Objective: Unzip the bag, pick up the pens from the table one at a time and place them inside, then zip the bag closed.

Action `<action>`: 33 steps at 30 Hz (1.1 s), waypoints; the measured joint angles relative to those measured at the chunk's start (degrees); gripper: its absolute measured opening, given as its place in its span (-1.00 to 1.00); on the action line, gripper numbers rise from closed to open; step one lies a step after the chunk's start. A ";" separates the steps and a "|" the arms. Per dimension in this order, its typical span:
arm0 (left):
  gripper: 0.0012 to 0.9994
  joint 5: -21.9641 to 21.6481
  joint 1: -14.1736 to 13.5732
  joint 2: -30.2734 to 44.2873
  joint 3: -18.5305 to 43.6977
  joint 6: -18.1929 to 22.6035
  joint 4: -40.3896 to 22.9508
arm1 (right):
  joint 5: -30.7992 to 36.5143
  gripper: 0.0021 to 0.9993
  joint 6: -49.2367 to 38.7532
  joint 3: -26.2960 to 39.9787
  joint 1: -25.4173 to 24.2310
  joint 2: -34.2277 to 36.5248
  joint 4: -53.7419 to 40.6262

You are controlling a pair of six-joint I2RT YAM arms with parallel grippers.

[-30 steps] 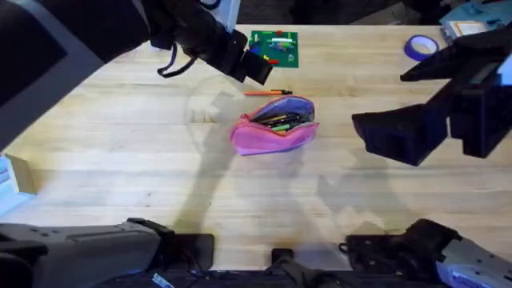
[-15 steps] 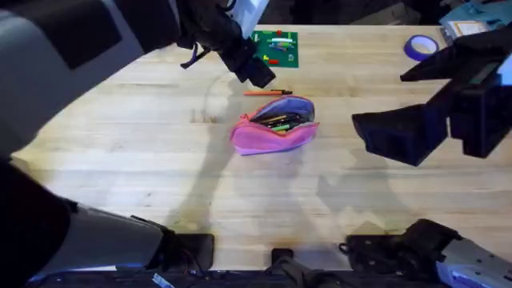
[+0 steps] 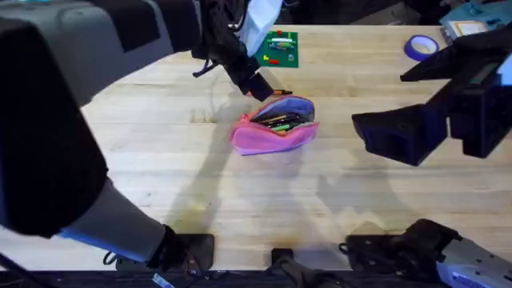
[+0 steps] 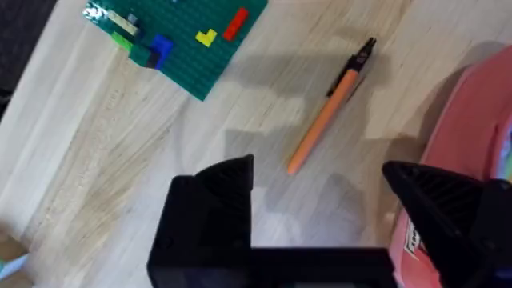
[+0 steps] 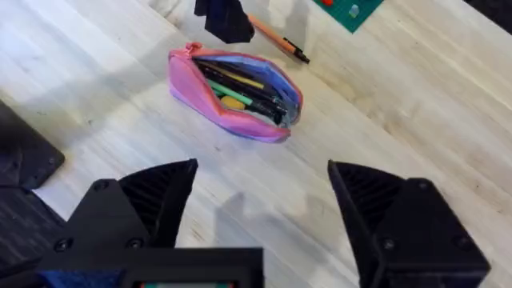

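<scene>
Overhead view: light wooden bench [image 3: 160, 160], scene read left to right.
Left tool [image 4: 320, 200]: fingers spread open, hovering over the orange pen [image 4: 330, 107], gripping nothing.
Orange pen: lying flat on the bench, just beside the bag, near the green board [image 3: 276, 48].
Bag [image 3: 274, 126]: pink, unzipped, mid-bench, pens [image 5: 240, 86] visible inside.
Right tool [image 5: 264, 200]: wide open, empty, raised well right of the bag.
</scene>
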 joint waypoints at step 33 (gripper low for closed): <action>0.99 1.90 0.00 9.11 0.04 0.04 4.69 | 0.00 1.00 0.00 0.00 0.00 0.00 0.00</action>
